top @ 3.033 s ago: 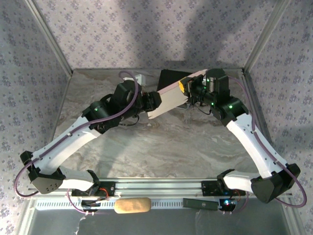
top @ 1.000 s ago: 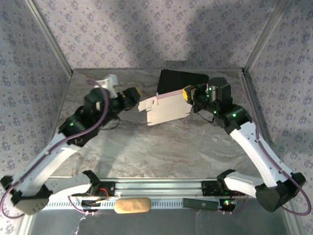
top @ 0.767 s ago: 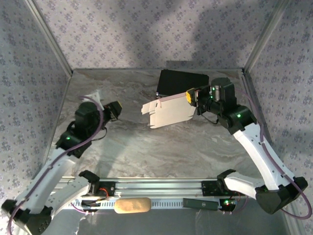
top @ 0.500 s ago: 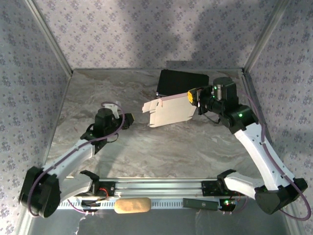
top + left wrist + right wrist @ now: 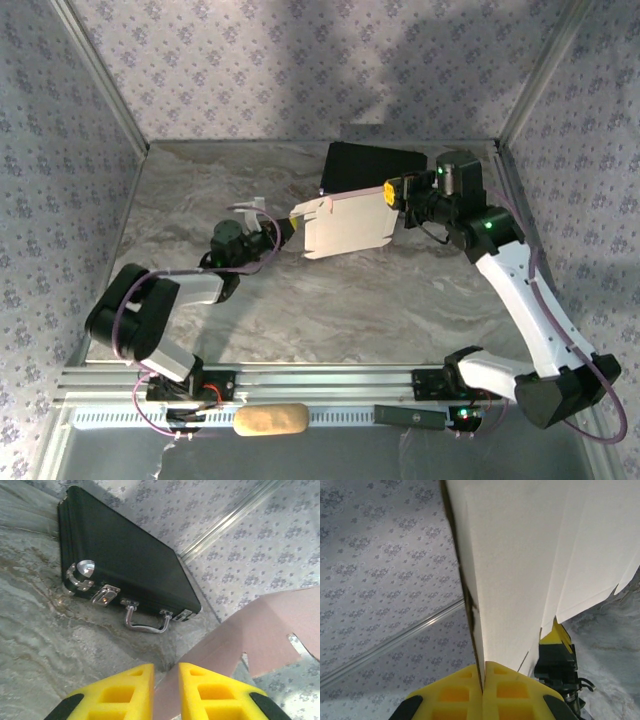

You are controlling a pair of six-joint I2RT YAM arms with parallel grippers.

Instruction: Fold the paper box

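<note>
The paper box (image 5: 345, 222), a flat sheet of pink card with a pale reverse, is hanging tilted above the far middle of the worktop (image 5: 330, 300), just on the near side of the black case (image 5: 370, 165). I am holding it by its right edge. My right jaws are clamped shut on the card, their yellow pads (image 5: 510, 690) pressing it from both sides while the pale face (image 5: 520, 555) is rising away from my wrist camera. At the sheet's left edge, where slits and a rounded tab are showing, my left jaws are standing a narrow gap apart, with pink card (image 5: 260, 630) showing between their pads (image 5: 210, 690). I cannot tell whether they are pinching it or only bracketing it.

The danger, as I am judging it, is lying in that uncertain left hold. If the left jaws are closing beside the edge and not on it, any fold I am attempting will be pushing against nothing. The thin card, carried by one edge alone, will then be sagging or twisting round the right pads. If they are biting a tab off-line, the crease will be forming in the wrong place, or the tab will be crumpling. Two arms pulling apart on such light stock would be risking a tear at the slits. And with the black case (image 5: 125, 565) sitting close behind, a swing to the far side could be catching a corner on its lid or its metal handle (image 5: 145, 622).
</note>
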